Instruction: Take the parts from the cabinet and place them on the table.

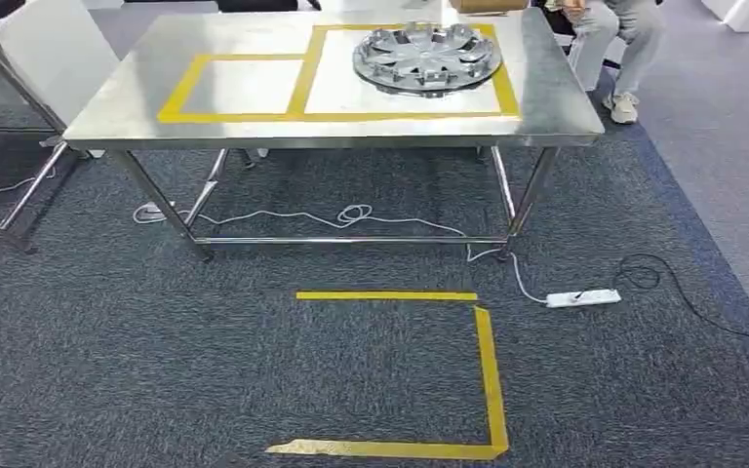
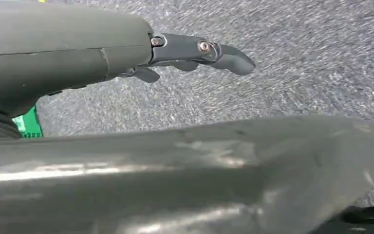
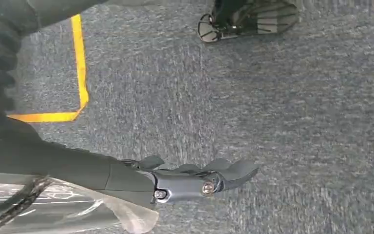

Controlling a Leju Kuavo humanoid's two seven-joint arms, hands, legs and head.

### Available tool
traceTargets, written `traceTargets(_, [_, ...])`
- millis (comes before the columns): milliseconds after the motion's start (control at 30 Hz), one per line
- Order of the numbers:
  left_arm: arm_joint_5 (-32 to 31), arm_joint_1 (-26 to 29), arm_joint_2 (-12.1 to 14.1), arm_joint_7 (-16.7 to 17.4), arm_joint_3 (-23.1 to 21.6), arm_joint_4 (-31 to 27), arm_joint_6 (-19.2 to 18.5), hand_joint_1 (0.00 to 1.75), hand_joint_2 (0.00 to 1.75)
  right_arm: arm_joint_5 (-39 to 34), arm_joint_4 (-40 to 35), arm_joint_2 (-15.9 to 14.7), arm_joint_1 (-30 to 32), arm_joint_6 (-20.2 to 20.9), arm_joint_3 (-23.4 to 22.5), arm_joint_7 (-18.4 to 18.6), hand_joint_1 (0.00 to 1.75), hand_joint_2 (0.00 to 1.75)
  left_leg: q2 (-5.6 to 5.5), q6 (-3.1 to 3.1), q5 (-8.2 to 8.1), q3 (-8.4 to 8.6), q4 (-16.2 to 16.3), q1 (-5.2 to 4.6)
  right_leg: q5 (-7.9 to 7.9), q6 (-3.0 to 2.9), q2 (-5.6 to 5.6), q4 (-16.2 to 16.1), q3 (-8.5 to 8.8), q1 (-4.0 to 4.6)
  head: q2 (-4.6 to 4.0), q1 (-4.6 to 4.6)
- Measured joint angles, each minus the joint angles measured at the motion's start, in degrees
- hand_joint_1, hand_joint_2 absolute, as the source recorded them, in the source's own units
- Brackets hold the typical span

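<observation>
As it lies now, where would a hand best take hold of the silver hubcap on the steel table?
Probably at the rim of the silver round hubcap, on its near edge, coming from the table's front side. It lies flat inside the right yellow-taped square, so its thin outer edge looks the likeliest place to pinch; the ribbed middle looks harder to grip.

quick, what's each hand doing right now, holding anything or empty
Left hand: open and empty over the floor.
Right hand: a plastic-wrapped part sits beside it; grip unclear.

no readable text, labels or numbers
</observation>
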Motion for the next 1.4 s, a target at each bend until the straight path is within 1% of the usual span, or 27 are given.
traceTargets(33, [0.00, -0.02, 0.02, -0.02, 0.00, 0.00, 0.02, 0.00, 0.00, 0.00, 0.00, 0.00, -0.04, 0.00, 0.00, 0.00, 0.00, 1.75, 0.00, 0.24, 1.69, 2.15, -4.04, -0.02, 0.04, 0.06, 0.01, 0.06, 0.02, 0.00, 0.00, -0.02])
traceTargets(67, [-0.11, -0.08, 0.07, -0.29, 0.00, 0.00, 0.20, 0.00, 0.00, 0.00, 0.02, 0.02, -0.08, -0.02, 0.00, 0.00, 0.00, 0.00, -0.08, 0.83, 2.21, 4.51, -8.92, -0.18, 0.15, 0.31, 0.00, 0.09, -0.15, 0.02, 0.00, 0.04])
traceTargets(100, [-0.20, -0.18, 0.11, -0.39, -0.02, 0.00, 0.26, 0.00, 0.00, 0.02, 0.04, 0.02, -0.18, -0.02, 0.02, 0.02, 0.00, 0.00, -0.08, 0.98, 2.08, 4.71, -10.13, -0.39, 0.16, 0.78, 0.06, 0.48, -0.54, 0.37, 0.00, 0.02])
traceTargets(133, [-0.46, -0.21, 0.07, -0.55, -0.02, 0.00, 0.37, 0.00, 0.00, 0.02, 0.04, 0.02, -0.18, -0.09, 0.02, 0.18, 0.00, 0.00, -0.08, 1.08, 2.18, 4.28, -9.68, -0.51, 0.46, 1.25, -0.03, 0.42, -0.85, 0.19, 0.00, 0.09])
traceTargets(167, [-0.52, -0.10, 0.07, -0.72, -0.02, 0.00, 0.37, 0.00, 0.00, 0.07, 0.04, 0.02, -0.14, -0.17, 0.02, 0.20, 0.00, 0.00, -0.10, 1.28, 2.27, 4.06, -9.60, -0.62, 0.62, 1.50, -0.04, 0.37, -0.95, 0.07, 0.00, 0.04])
traceTargets(200, [-0.55, 0.06, 0.04, -0.83, -0.02, 0.00, 0.39, 0.00, 0.00, 0.15, 0.04, 0.02, -0.13, -0.28, 0.02, 0.20, 0.00, 0.00, -0.10, 1.53, 2.55, 3.95, -9.93, -0.69, 0.91, 1.89, -0.03, -0.11, -0.82, 0.05, 0.00, 0.09])
traceTargets(233, [-0.59, 0.13, -0.02, -0.87, -0.02, 0.00, 0.42, 0.00, 0.00, 0.22, 0.04, -0.02, -0.14, -0.37, 0.02, 0.26, 0.00, 0.00, -0.08, 1.03, 2.91, 4.09, -10.58, -0.47, 0.15, 0.94, -0.04, 0.05, -0.92, 0.20, 0.00, 0.04])
traceTargets(267, [-0.68, 0.08, 0.07, -0.92, -0.02, 0.00, 0.61, 0.00, 0.00, 0.24, 0.04, -0.02, -0.13, -0.66, 0.04, 0.26, 0.00, 0.00, -0.12, 0.94, 3.02, 4.00, -10.57, -0.49, 0.61, -1.12, -0.03, -0.28, -1.26, 0.20, 0.00, 0.17])
traceTargets(300, [-0.72, -0.01, 0.00, -1.01, -0.02, 0.00, 0.70, 0.00, 0.00, 0.28, 0.04, -0.02, -0.11, -0.63, 0.06, 0.39, 0.00, 0.00, -0.12, 1.11, 3.12, 3.88, -10.56, -0.60, 0.96, -0.75, 0.01, -0.33, -1.73, 0.19, 0.00, 0.17])
traceTargets(333, [-0.74, -0.02, -0.07, -1.03, -0.02, 0.00, 0.70, 0.00, 0.00, 0.35, 0.04, -0.02, -0.13, -0.63, 0.13, 0.44, 0.00, 0.00, -0.11, 1.18, 3.12, 3.75, -10.53, -0.70, 0.97, -0.07, 0.00, -0.54, -1.66, 0.03, 0.00, 0.20])
traceTargets(367, [-0.90, -0.01, -0.13, -1.03, -0.02, 0.00, 0.70, 0.00, 0.00, 0.33, 0.04, -0.02, -0.14, -0.70, 0.31, 0.52, 0.00, 0.00, -0.10, 1.40, 3.15, 3.72, -10.52, -0.76, 1.11, 0.21, 0.02, -0.63, -1.64, -0.02, 0.00, 0.15])
traceTargets(400, [-1.03, -0.02, -0.20, -1.03, -0.02, 0.00, 0.70, 0.00, 0.00, 0.33, 0.04, -0.04, -0.13, -0.87, 0.44, 0.55, 0.00, 0.00, -0.09, 1.45, 3.19, 3.67, -10.50, -0.77, 1.34, 0.57, 0.08, -0.76, -1.63, -0.04, 0.00, 0.20])
traceTargets(433, [-1.05, -0.04, -0.22, -1.03, -0.02, 0.00, 0.70, 0.00, 0.00, 0.35, 0.04, -0.07, -0.08, -1.05, 0.46, 0.72, 0.00, 0.00, -0.08, 1.60, 3.28, 3.63, -10.46, -0.80, 1.70, 0.99, 0.11, -0.87, -1.62, -0.06, 0.00, 0.17])
traceTargets(500, [-1.14, -0.05, -0.24, -1.01, -0.02, 0.00, 0.70, 0.00, 0.00, 0.31, 0.04, -0.07, -0.02, -1.16, 0.46, 0.85, 0.00, 0.00, -0.08, 1.82, 3.42, 3.50, -10.35, -0.92, 1.98, 1.42, 0.14, -0.93, -1.17, -0.16, 0.00, 0.17])
traceTargets(533, [-1.24, -0.03, -0.28, -1.03, -0.02, 0.00, 0.74, 0.00, 0.00, 0.28, 0.04, -0.07, 0.00, -1.20, 0.48, 0.87, 0.00, 0.00, -0.07, 1.99, 3.54, 3.28, -10.27, -0.98, 2.19, 1.76, 0.14, -0.93, -1.30, -0.24, 0.00, 0.15])
traceTargets(600, [-1.66, 0.09, -0.37, -1.03, -0.04, 0.00, 0.83, 0.00, 0.00, 0.20, 0.04, -0.07, 0.12, -1.33, 0.57, 0.92, 0.00, 0.00, -0.08, 2.16, 3.67, 3.03, -10.25, -1.07, 2.29, 1.93, 0.12, -0.93, -1.54, -0.33, 0.00, 0.15])
traceTargets(833, [-2.25, 0.40, -0.85, -1.01, -0.09, 0.00, 1.11, 0.00, 0.00, 0.22, 0.02, -0.09, 0.59, -1.55, 0.89, 0.02, 0.00, 0.00, -0.08, 2.12, 3.69, 2.90, -10.27, -1.05, 2.23, 2.04, 0.12, -0.87, -1.65, -0.33, 0.00, 0.13])
traceTargets(1033, [-2.69, 0.41, -1.09, -1.01, -0.09, 0.00, 1.22, 0.00, 0.00, -0.37, 0.02, -0.17, 0.77, -1.13, 0.92, 0.13, 0.00, 0.00, -0.08, 1.99, 3.77, 2.84, -10.23, -1.06, 2.27, 2.06, 0.12, -0.72, -1.77, -0.33, 0.00, 0.13])
traceTargets(1067, [-2.75, 0.40, -1.07, -1.01, -0.09, 0.00, 1.22, 0.00, 0.00, -0.61, 0.02, -0.17, 0.79, -0.94, 0.92, 0.13, 0.00, 0.00, -0.10, 2.24, 3.73, 2.73, -9.87, -1.31, 2.52, 2.45, 0.07, -0.80, -1.81, -0.51, 0.00, 0.13])
traceTargets(1133, [-2.75, 0.42, -1.09, -1.01, -0.09, 0.00, 1.20, 0.00, 0.00, -0.74, 0.02, -0.17, 0.78, -0.61, 0.92, 0.17, 0.00, 0.00, -0.08, 2.42, 3.75, 2.61, -9.77, -1.27, 2.62, 2.62, 0.07, -0.76, -1.86, -0.52, 0.00, 0.11])
traceTargets(1200, [-2.75, 0.42, -1.09, -1.01, -0.09, 0.00, 1.20, 0.00, 0.00, -0.74, 0.02, -0.17, 0.80, -0.61, 0.92, 0.20, 0.00, 0.00, -0.07, 2.70, 3.97, 2.65, -9.89, -1.33, 2.87, 2.99, 0.14, -1.06, -1.81, -0.57, 0.00, 0.11])
traceTargets(1233, [-2.78, 0.41, -1.16, -1.01, -0.09, 0.00, 1.20, 0.00, 0.00, -0.72, 0.02, -0.17, 0.79, -0.63, 0.92, 0.26, 0.00, 0.00, 0.12, 3.10, 4.70, 2.93, -10.94, -0.79, 2.74, 3.19, 0.23, -0.93, -1.87, -0.43, 0.00, 0.13])
traceTargets(1267, [-2.82, 0.37, -1.24, -1.01, -0.09, 0.00, 1.20, 0.00, 0.00, -0.74, 0.02, -0.22, 0.85, -0.63, 0.92, 0.31, 0.00, 0.00, 0.64, 3.33, 5.05, 3.07, -11.43, -0.64, 1.63, 3.19, 0.26, -0.06, -2.66, -0.49, 0.00, 0.17])
traceTargets(1300, [-2.84, 0.37, -1.27, -1.01, -0.09, 0.00, 1.22, 0.00, 0.00, -0.72, 0.02, -0.22, 0.87, -0.63, 0.92, 0.35, 0.00, 0.00, 0.70, 3.61, 5.23, 2.87, -11.51, -0.56, -0.80, 3.20, 0.31, 2.73, -3.78, -0.40, 0.00, 0.48])
traceTargets(1333, [-2.84, 0.38, -1.33, -1.01, -0.09, 0.00, 1.20, 0.00, 0.00, -0.72, 0.02, -0.22, 0.85, -0.63, 0.92, 0.37, 0.00, 0.00, 0.97, 3.66, 5.28, 2.60, -11.49, -0.60, -3.61, 3.27, 0.29, 7.68, -5.81, -0.49, 0.00, 0.68])
traceTargets(1367, [-2.84, 0.47, -1.44, -1.01, -0.09, 0.00, 1.20, 0.00, 0.00, -0.74, 0.02, -0.22, 0.90, -0.63, 0.92, 0.37, 0.00, 0.00, 1.33, 3.63, 5.35, 2.42, -11.48, -0.64, -5.96, 3.40, 0.30, 12.79, -7.83, -0.52, 0.00, 0.59])
traceTargets(1400, [-2.84, 0.54, -1.46, -1.01, -0.09, 0.00, 1.20, 0.00, 0.00, -0.74, 0.02, -0.24, 1.00, -0.63, 0.92, 0.37, 0.00, 0.00, 1.71, 3.55, 5.40, 2.23, -11.42, -0.65, -7.37, 3.60, 0.29, 16.56, -9.30, -0.51, 0.00, 0.68])
